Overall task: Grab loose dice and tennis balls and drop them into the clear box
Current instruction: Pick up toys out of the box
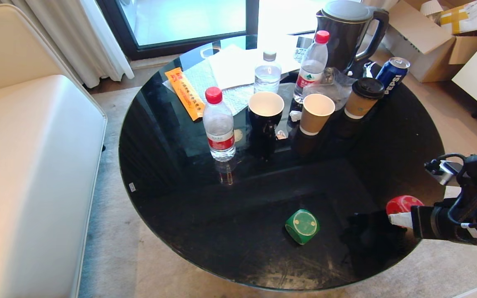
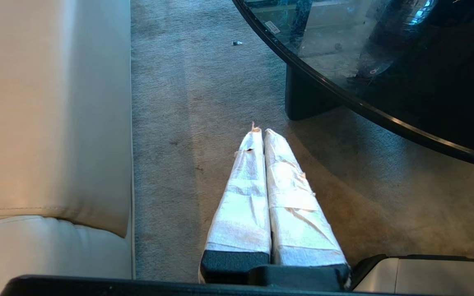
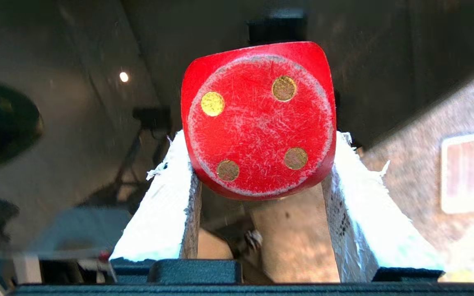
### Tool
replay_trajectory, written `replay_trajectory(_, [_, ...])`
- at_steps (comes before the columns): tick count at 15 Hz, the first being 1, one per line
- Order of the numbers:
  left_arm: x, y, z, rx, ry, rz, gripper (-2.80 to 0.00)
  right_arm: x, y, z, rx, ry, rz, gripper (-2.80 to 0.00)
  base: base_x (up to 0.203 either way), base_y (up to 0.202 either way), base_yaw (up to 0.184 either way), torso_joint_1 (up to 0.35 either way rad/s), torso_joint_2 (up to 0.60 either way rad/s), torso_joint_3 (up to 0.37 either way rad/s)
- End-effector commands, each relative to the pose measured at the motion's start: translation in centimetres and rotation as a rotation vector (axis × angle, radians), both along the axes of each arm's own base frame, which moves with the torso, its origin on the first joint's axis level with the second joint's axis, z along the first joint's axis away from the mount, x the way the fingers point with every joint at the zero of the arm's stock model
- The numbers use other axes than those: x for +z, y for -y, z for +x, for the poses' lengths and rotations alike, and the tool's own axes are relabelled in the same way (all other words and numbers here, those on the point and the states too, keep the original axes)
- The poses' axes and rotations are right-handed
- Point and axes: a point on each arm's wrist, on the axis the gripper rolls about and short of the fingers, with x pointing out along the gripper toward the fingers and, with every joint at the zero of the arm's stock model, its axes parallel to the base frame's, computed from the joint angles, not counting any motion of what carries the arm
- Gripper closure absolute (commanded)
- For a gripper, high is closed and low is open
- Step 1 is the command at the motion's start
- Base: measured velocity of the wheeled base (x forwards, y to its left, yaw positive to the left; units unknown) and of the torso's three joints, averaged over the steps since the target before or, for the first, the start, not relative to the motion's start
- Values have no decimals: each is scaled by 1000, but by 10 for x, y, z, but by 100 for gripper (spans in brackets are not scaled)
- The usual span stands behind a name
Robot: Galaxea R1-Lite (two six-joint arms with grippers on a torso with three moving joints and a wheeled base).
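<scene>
At the near-right edge of the round black glass table [image 1: 160,136], right gripper [image 3: 261,164] has its taped jaws clamped on the red rounded die with gold dots [image 3: 258,119], four-dot face toward the wrist. Green rounded die [image 1: 302,226] sits on the table, just left of it. Left gripper [image 2: 261,133], jaws together, hangs over carpet beside the table's left edge.
</scene>
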Motion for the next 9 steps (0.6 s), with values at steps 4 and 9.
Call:
replay_trajectory(4, [0,0,0,1,-2,0,0,-22,-4,20,4,-26,-3,-280,0,0,0,0,0,0])
replay_trajectory(9, [0,0,0,1,-2,0,0,-11,-4,25,-23,42,-14,-280,0,0,0,0,0,0])
